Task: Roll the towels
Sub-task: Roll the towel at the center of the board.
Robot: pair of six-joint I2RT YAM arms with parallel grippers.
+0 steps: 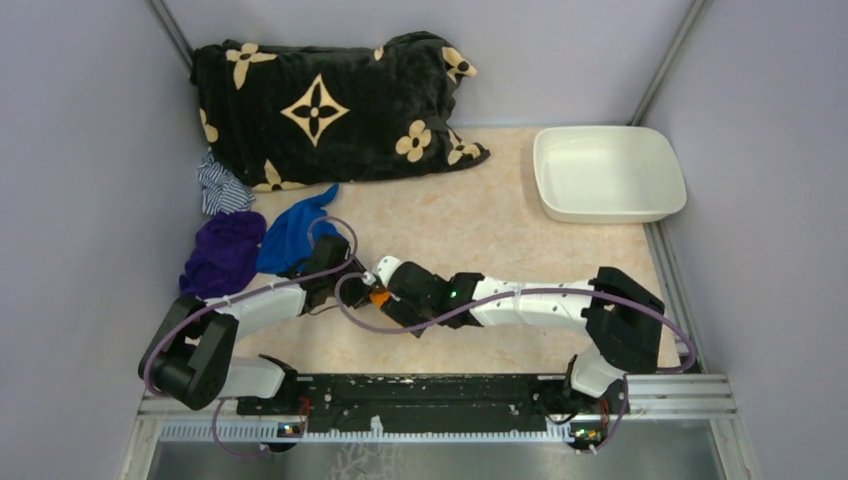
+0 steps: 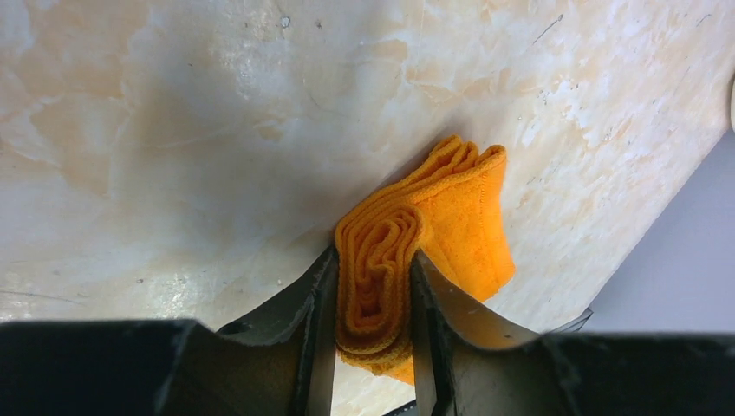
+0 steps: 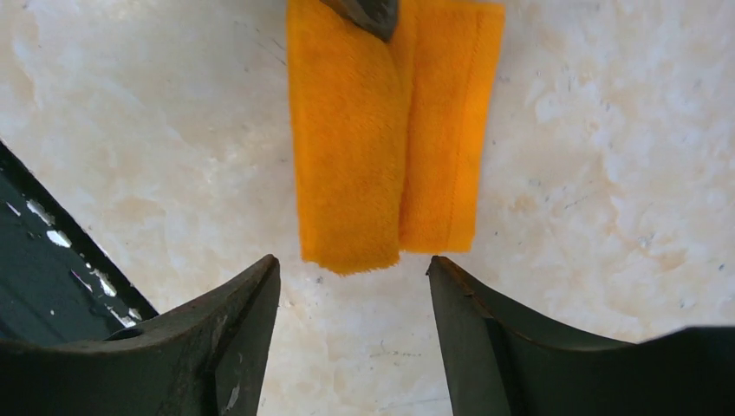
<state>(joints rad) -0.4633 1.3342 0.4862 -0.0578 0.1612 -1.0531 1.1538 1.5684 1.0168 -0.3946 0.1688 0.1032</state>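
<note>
progress: judged roughly halfway through the first of two. found orange towel (image 2: 459,217) wound into a flattened spiral of several layers, with a loose flap lying flat beside the roll, so not yet wound to the end. found blue towel (image 1: 293,232) crumpled and unrolled at the left of the worktop (image 1: 480,230), touching a purple cloth (image 1: 222,252) and near a striped cloth (image 1: 222,185); not yet begun.

location: orange towel on bare worktop towards the front, about mid-width, between the two end effectors; well apart from the white tub (image 1: 605,172) and the black flowered blanket (image 1: 330,110).

left end effector (image 2: 373,258): closed part-way, pinching the spiral end of the orange roll from both sides.

right end effector (image 3: 352,262): spread wide, holding nothing; fingertips just short of the roll's near end, one on either side of it.

orientation: long axis of the roll taken to run from one end effector to the other, roughly left to right across the worktop in the top view. seen end-on from the left wrist, lengthwise from the right wrist. flap on the right-hand side of the roll in the right wrist view.

left to do, as judged: wind in the flap, then roll the blue towel.
</note>
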